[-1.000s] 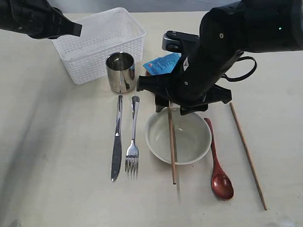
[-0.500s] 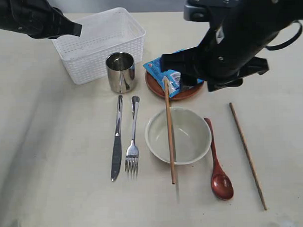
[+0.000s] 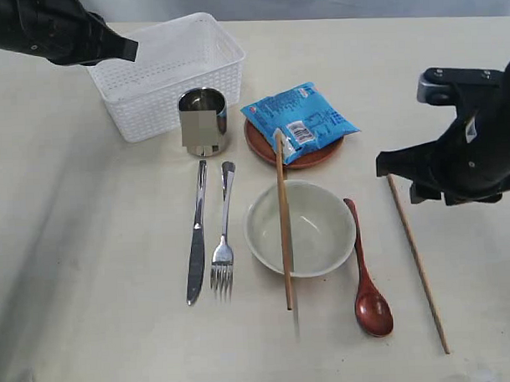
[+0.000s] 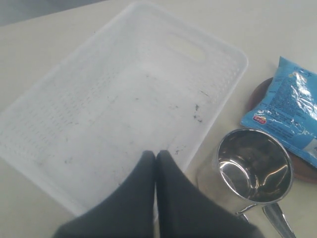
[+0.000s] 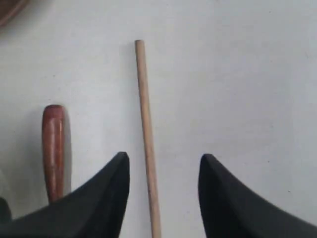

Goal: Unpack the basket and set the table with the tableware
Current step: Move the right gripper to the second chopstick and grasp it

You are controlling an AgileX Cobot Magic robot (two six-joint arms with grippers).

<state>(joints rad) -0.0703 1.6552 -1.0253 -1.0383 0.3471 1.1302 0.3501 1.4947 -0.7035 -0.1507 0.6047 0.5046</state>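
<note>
The white basket point(image 3: 171, 72) stands at the back left, and its inside point(image 4: 124, 109) holds nothing. My left gripper point(image 4: 155, 153) hangs shut over it. In front lie the steel cup point(image 3: 204, 121), knife point(image 3: 196, 235), fork point(image 3: 224, 234), cream bowl point(image 3: 323, 230) with one chopstick point(image 3: 283, 232) across it, and the red spoon point(image 3: 365, 271). The brown plate point(image 3: 304, 162) carries a blue packet point(image 3: 298, 116). My right gripper point(image 5: 163, 157) is open above the second chopstick point(image 5: 143, 109), which lies on the table point(image 3: 90, 272) between the fingers, untouched.
The spoon's handle point(image 5: 53, 144) lies close beside the right gripper's finger. The second chopstick point(image 3: 418, 265) runs toward the table's front right. The cup point(image 4: 255, 166) stands just outside the basket's rim point(image 4: 213, 49), near the left gripper.
My right arm has swung from over the plate and bowl out to the right, above the second chopstick. The packet on the plate is now uncovered. The left arm has stayed still.
</note>
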